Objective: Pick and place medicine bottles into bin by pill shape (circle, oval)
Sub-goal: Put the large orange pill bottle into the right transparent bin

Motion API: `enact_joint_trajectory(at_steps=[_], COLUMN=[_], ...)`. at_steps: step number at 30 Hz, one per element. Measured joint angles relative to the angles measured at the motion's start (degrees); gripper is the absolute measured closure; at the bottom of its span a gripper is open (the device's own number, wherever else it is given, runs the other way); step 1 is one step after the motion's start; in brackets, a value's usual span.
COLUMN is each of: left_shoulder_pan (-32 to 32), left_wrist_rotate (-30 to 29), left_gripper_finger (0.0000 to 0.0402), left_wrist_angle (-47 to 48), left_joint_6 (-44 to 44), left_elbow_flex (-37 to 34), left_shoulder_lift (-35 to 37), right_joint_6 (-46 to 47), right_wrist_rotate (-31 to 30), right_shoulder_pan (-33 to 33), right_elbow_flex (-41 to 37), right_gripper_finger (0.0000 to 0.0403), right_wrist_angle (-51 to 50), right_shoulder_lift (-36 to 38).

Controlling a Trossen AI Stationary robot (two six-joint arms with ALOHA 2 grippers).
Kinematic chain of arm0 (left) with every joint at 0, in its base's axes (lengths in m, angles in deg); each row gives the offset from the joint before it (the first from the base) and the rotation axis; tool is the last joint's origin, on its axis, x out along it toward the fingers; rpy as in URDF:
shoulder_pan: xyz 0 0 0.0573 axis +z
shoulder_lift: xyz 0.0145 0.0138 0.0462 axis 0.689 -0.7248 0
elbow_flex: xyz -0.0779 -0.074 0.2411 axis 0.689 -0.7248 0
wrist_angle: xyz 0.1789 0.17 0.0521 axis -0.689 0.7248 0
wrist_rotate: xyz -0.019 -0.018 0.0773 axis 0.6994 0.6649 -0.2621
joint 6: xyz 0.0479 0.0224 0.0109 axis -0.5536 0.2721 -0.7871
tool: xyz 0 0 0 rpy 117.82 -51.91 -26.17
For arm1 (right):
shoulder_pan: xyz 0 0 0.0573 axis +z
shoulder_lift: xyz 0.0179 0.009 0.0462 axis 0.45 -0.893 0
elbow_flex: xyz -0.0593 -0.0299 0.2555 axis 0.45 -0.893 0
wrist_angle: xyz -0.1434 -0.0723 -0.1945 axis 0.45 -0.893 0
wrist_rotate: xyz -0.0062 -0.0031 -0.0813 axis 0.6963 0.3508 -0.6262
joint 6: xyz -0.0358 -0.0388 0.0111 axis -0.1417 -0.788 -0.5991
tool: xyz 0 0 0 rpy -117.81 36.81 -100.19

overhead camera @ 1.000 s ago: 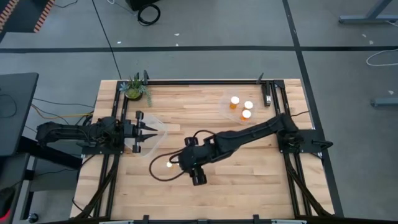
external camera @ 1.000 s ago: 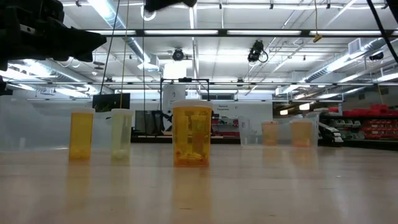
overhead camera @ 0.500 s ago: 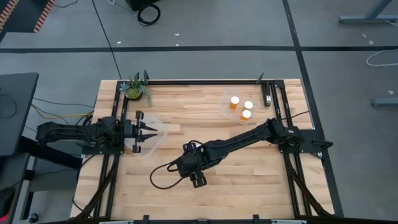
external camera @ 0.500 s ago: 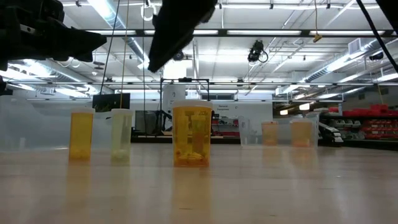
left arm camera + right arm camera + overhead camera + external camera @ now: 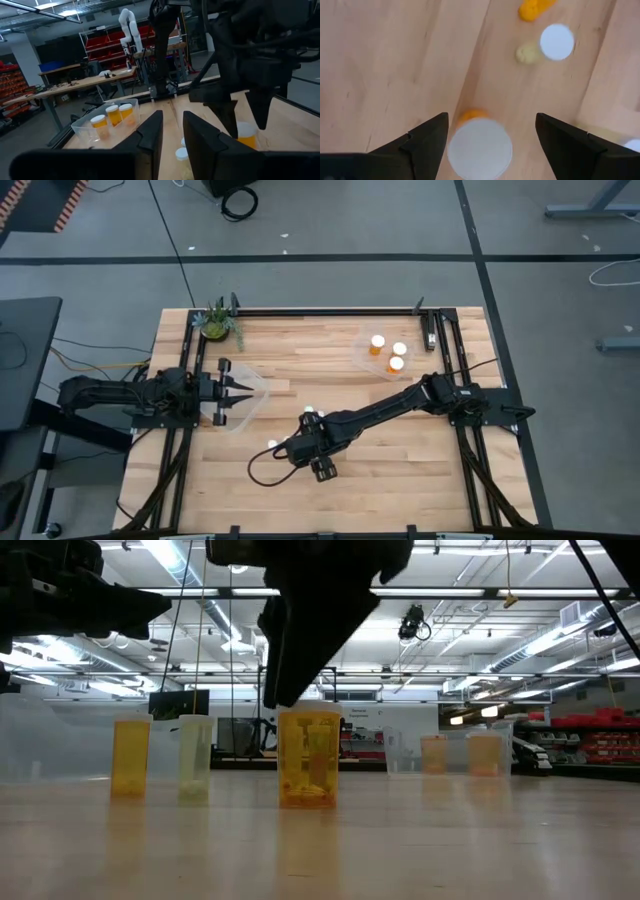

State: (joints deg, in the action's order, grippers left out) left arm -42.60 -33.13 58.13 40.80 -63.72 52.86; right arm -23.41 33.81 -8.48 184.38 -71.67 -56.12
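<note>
Above centre bottle [image 5: 480,149] | right hand [image 5: 490,145] spread wide, empty | left hand [image 5: 172,132] narrowly parted, empty

Premises: an industrial robotics lab or workshop. Evidence: open ceiling with strip lights [image 5: 190,565] and exposed ducting; grey concrete floor [image 5: 330,220] marked with dark tape lines; racks of red parts bins [image 5: 590,735]; long workbenches [image 5: 75,85]; a white robot arm [image 5: 127,25] standing beyond them; loose cables [image 5: 240,200] lying on the floor.
</note>
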Motion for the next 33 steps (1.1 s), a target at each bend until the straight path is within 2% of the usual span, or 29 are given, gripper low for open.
enact_joint_trajectory(at_steps=[6, 13, 27, 33], left_shoulder_pan=[0.00, 0.00, 0.00, 0.00], left_wrist_rotate=[-0.01, -0.01, -0.01, -0.01], left_gripper_finger=[0.0320, 0.0321, 0.0323, 0.0320], left_wrist_angle=[-0.02, -0.02, -0.02, -0.02], left_joint_6=[0.00, 0.00, 0.00, 0.00], left_elbow_flex=[0.00, 0.00, -0.01, -0.01], left_shoulder_lift=[0.01, 0.01, 0.01, 0.01], right_joint_6=[0.18, 0.81, 1.07, 1.82], right_wrist_rotate=[0.02, 0.02, 0.04, 0.00], right_shoulder_pan=[0.30, 0.26, 0.19, 0.15], right_elbow_flex=[-4.22, -9.30, -10.56, -10.56], right_gripper_finger=[0.0095, 0.0098, 0.0195, 0.0202], right_wrist_angle=[0.65, 5.95, 7.41, 5.06], right_shoulder_lift=[0.00, 0.06, 0.07, 1.08])
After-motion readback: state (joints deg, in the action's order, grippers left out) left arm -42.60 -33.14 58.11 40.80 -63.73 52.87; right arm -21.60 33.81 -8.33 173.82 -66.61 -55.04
